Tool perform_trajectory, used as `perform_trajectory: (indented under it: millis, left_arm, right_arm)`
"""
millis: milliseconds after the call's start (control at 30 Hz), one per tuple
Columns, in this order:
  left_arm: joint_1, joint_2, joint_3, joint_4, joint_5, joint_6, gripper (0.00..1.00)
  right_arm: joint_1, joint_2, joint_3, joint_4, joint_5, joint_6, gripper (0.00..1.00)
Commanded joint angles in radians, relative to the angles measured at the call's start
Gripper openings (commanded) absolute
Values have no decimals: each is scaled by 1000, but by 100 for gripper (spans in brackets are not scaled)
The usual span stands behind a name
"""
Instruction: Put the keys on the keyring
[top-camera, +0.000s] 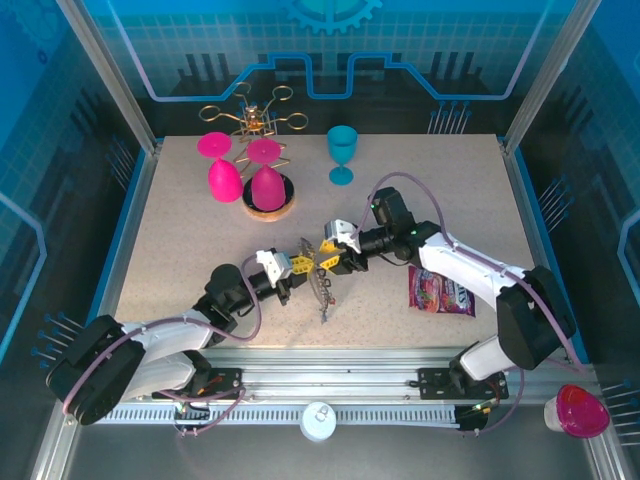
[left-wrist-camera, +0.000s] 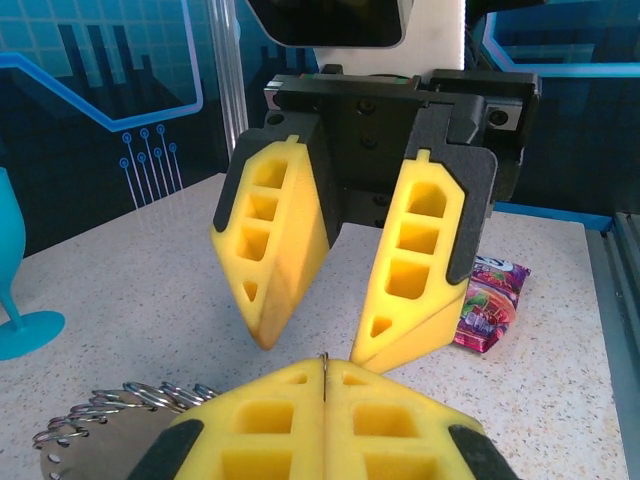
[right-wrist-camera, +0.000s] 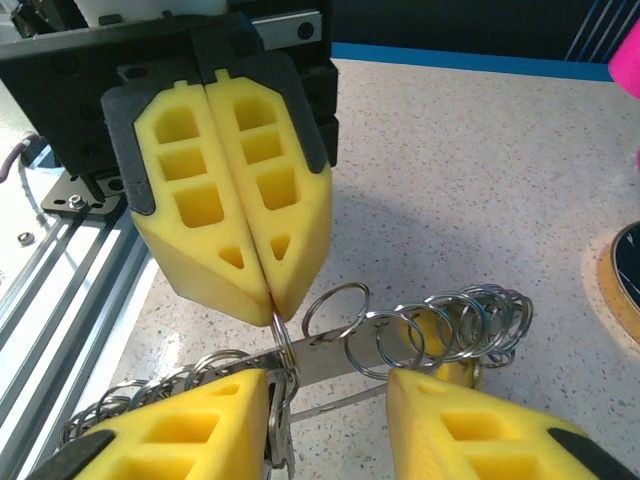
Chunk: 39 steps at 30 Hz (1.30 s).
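Note:
The keyring (right-wrist-camera: 400, 335) is a thin metal band strung with several silvery split rings; it hangs between my two grippers over the table (top-camera: 180, 230). My left gripper (left-wrist-camera: 323, 362) is shut on one split ring (right-wrist-camera: 280, 335), whose wire edge shows in the seam of the yellow pads. My right gripper (right-wrist-camera: 328, 385) faces it with its jaws apart, straddling the band from below. A silvery key (right-wrist-camera: 278, 445) hangs from the ring against its left finger. In the top view the left gripper (top-camera: 298, 265) and right gripper (top-camera: 328, 258) nearly meet, the keyring (top-camera: 322, 292) dangling beneath.
A candy packet (top-camera: 440, 293) lies right of the grippers. At the back stand a teal goblet (top-camera: 342, 152), two pink goblets (top-camera: 224, 178), one on a wooden coaster (top-camera: 270, 208), and a gold wire rack (top-camera: 255, 115). The aluminium rail (top-camera: 330, 385) runs along the near edge.

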Motion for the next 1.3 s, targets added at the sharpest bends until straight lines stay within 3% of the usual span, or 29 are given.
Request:
perform_trajectory:
  millis: [0,433,600,700,733,767,800,1000,1267]
  left_arm:
    - [2,-1,24,76,26,-16,0]
    - [2,-4,24,79,27,-14,0]
    - [0,2,23,84,21,-17,0]
    - [2,-5,25,44,-15,-12,0]
    - [5,-16,27,14,-22,-5,0]
    - [4,-37,32,-37,-32,6,11]
    - [4,-65,41,-99,-40,17,16]
    - [5,-215,107,-464,-69,115,34]
    - [3,-287,231,-841,-55,231,37]
  right_arm:
    - [19,22,41,-43,-23,-39,35]
    - [27,59,73,-80,-32,-60,18]
    - [27,48,83,-85,-50,-63,0]
    - [27,35,95,-115,-48,-70,0]
    - [27,31,103,-134,-42,-70,0]
    - [29,30,116,-162,-33,-74,0]
    - [30,30,130,-194,-18,-77,0]
    - [63,48,223,-362,107,-96,0]
    - [111,43,289,-449,241,-96,0]
